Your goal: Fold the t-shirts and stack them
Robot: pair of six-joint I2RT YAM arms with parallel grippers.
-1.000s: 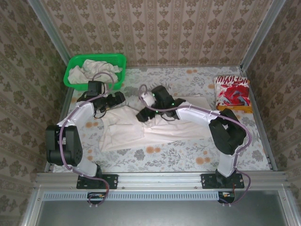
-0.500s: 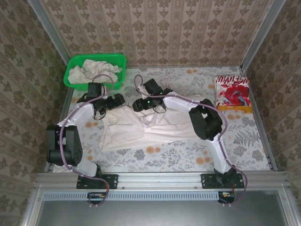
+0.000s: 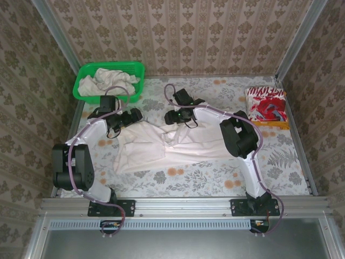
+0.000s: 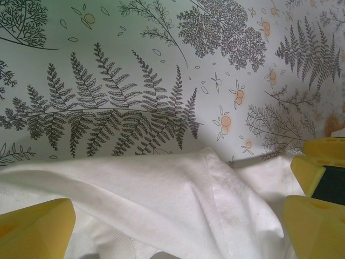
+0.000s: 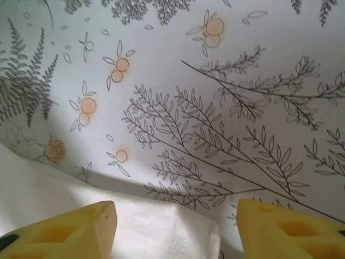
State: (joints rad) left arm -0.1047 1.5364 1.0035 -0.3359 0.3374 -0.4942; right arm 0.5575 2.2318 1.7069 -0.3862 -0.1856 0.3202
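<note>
Across the middle of the fern-printed tabletop [image 3: 183,181] lies the soft off-white cotton t-shirt [image 3: 161,148], rumpled, its left part folded over. A folded red-and-white patterned t-shirt [image 3: 265,106] sits at the far right. Crumpled off-white t-shirts [image 3: 102,82] fill the green plastic mesh basket [image 3: 110,65]. Since a second ago the right arm has swung from the shirt's middle to its far edge. There the right end effector [image 3: 170,116] hangs partly open over a hemmed corner, gripping nothing. The left end effector [image 3: 133,115] is spread wide at the far-left edge, empty.
</note>
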